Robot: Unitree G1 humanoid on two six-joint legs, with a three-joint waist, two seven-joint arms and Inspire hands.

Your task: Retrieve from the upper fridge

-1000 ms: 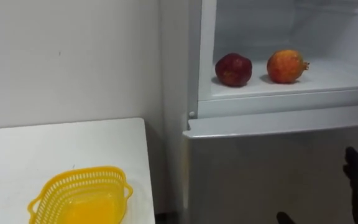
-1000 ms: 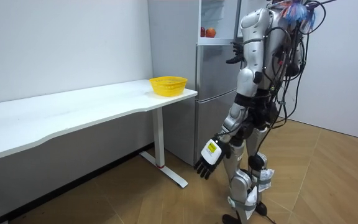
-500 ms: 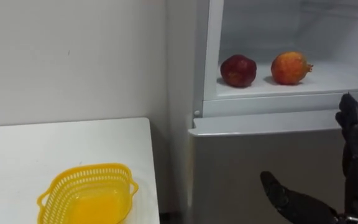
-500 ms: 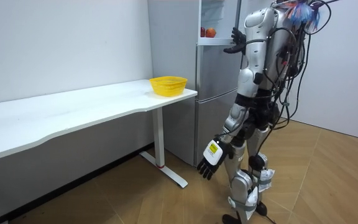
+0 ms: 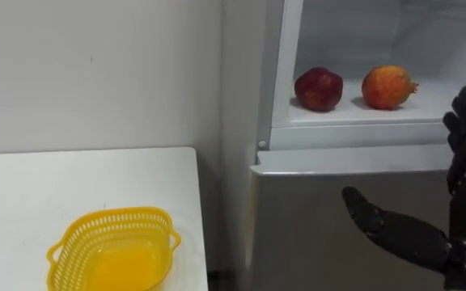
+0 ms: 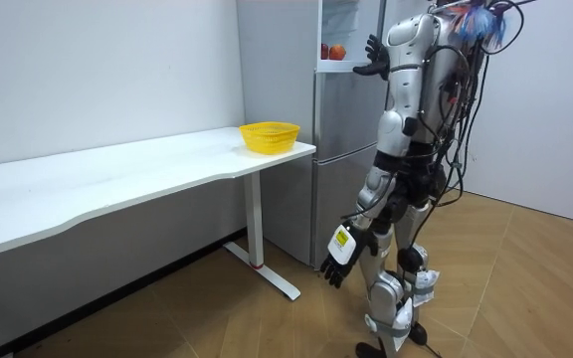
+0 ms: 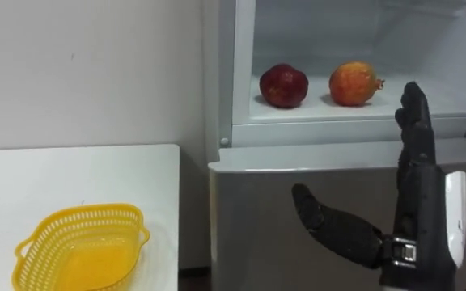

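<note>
Up at the open upper compartment of the tall silver-grey fridge (image 7: 298, 218), the two task fruits sat on the white shelf close to its front lip: a dark red round pomegranate (image 7: 284, 85) on the left and an orange-red pomegranate (image 7: 354, 83) to its right. They stood near each other but apart, with bare white shelf running on behind and to the right of them. The right hand (image 7: 417, 202) was raised in front of the closed lower door, fingers straight and upright and thumb spread wide towards the left. It held nothing; its fingertips reached the level of the shelf lip, just right of the orange-red fruit and not touching it. The compartment's left wall edge stood a little way left of the dark red fruit. Beside the fridge, a narrow dark gap separated it from the right edge of the white table (image 7: 71, 174), which stood along a plain white wall (image 7: 79, 65). A yellow plastic mesh basket (image 7: 83, 210) with small side handles rested near that table corner, with bare tabletop around it. In the room view the robot stood upright on the wooden floor (image 6: 267, 318), close to the fridge front and to the right of the table, and its left hand (image 6: 338, 261) hung low beside its thigh with fingers loosely spread.
</note>
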